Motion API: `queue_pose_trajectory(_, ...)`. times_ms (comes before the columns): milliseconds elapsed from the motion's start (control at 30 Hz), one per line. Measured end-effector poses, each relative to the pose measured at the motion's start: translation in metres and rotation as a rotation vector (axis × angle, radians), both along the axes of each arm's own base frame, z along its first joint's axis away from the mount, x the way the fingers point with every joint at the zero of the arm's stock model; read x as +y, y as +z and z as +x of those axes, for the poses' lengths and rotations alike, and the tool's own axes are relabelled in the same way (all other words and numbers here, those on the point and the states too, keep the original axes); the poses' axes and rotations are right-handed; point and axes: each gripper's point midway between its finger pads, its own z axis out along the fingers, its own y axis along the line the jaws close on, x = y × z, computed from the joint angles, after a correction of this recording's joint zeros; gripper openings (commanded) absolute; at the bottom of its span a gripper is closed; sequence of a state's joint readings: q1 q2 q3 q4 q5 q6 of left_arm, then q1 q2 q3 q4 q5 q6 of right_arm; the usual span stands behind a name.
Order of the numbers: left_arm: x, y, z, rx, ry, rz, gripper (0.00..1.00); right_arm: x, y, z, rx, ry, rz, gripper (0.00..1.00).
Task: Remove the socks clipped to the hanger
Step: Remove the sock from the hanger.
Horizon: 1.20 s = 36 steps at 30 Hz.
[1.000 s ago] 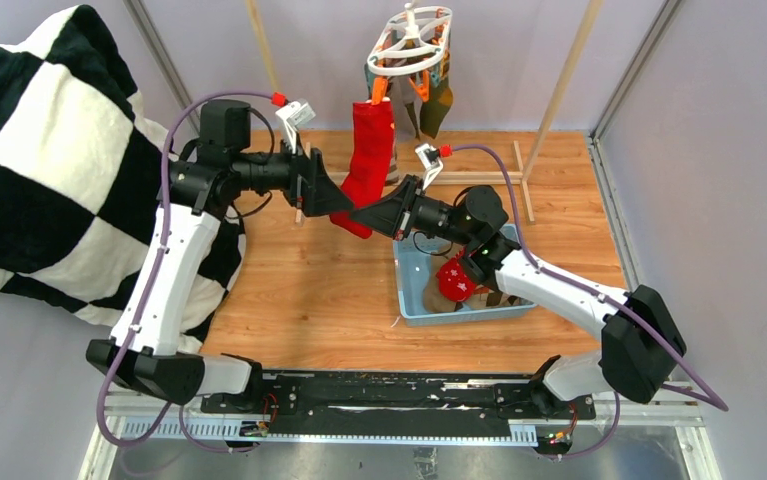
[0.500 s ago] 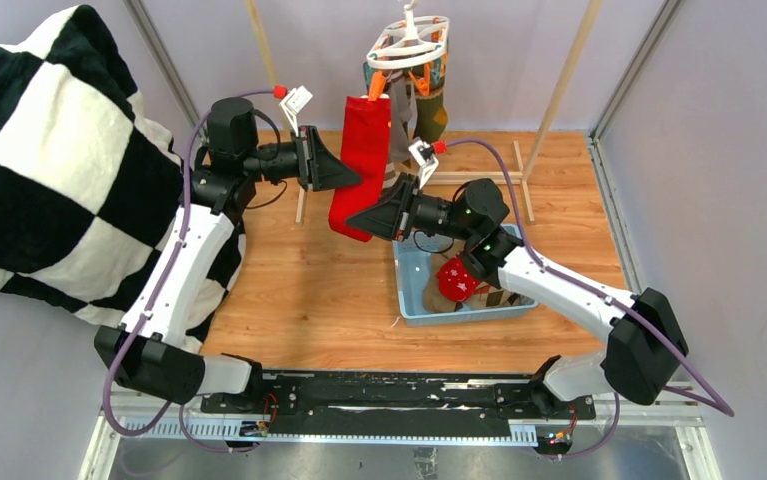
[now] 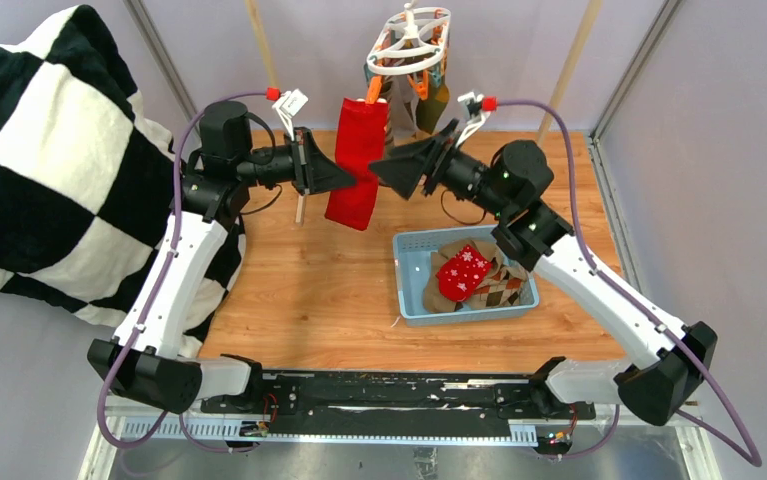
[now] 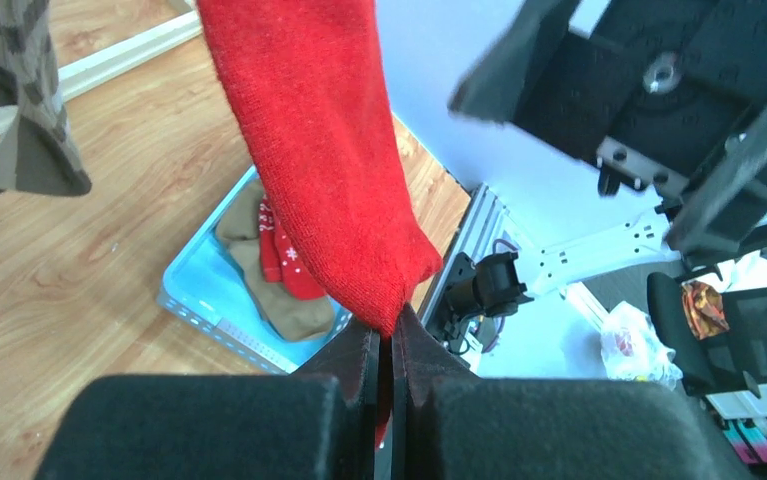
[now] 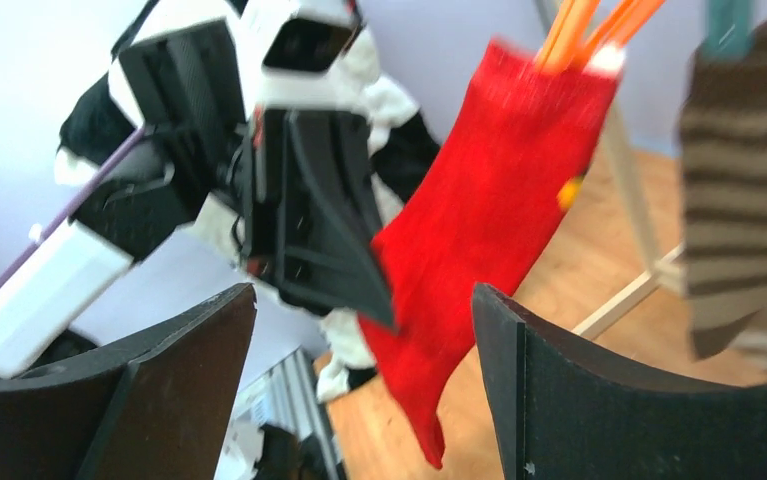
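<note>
The white oval hanger hangs at the back with orange and teal clips. A plain red sock dangles from an orange clip. My left gripper is shut on that sock's left edge, red fabric pinched between the pads. My right gripper stands open just right of the red sock, holding nothing. A brown striped sock and an olive sock stay clipped behind.
A light blue bin on the wooden floor holds a red snowflake sock and argyle socks. A checkered blanket fills the left side. Wooden rack poles stand at the back.
My left gripper closed on the red sock. My right gripper let go of the sock's lower end, opened, and rose to beside its upper part.
</note>
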<state>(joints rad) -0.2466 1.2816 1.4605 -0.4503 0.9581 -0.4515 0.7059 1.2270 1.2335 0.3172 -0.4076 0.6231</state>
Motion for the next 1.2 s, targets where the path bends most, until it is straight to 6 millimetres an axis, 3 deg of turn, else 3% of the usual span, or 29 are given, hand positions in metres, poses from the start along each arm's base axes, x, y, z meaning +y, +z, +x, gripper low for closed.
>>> queue_pose_trajectory(133, 0.001, 0.005, -0.001, -0.012, -0.001, 0.002, 0.00, -0.002, 0.023, 0.031, -0.028, -0.067, 0.020, 0.91)
queue_pose_trajectory(467, 0.001, 0.010, -0.002, -0.025, -0.003, -0.001, 0.00, 0.007, 0.010, 0.090, 0.087, -0.142, 0.056, 0.91)
queue_pose_trajectory(667, 0.001, 0.010, -0.002, -0.026, -0.004, -0.002, 0.00, 0.018, 0.016, 0.107, 0.135, -0.132, 0.152, 0.87)
queue_pose_trajectory(1000, 0.001, 0.009, -0.002, -0.026, -0.005, 0.003, 0.00, 0.023, 0.051, 0.123, 0.099, -0.142, 0.280, 0.74)
queue_pose_trajectory(1200, 0.001, 0.009, -0.002, -0.028, -0.005, 0.004, 0.00, 0.024, 0.056, 0.133, 0.099, -0.163, 0.310, 0.61)
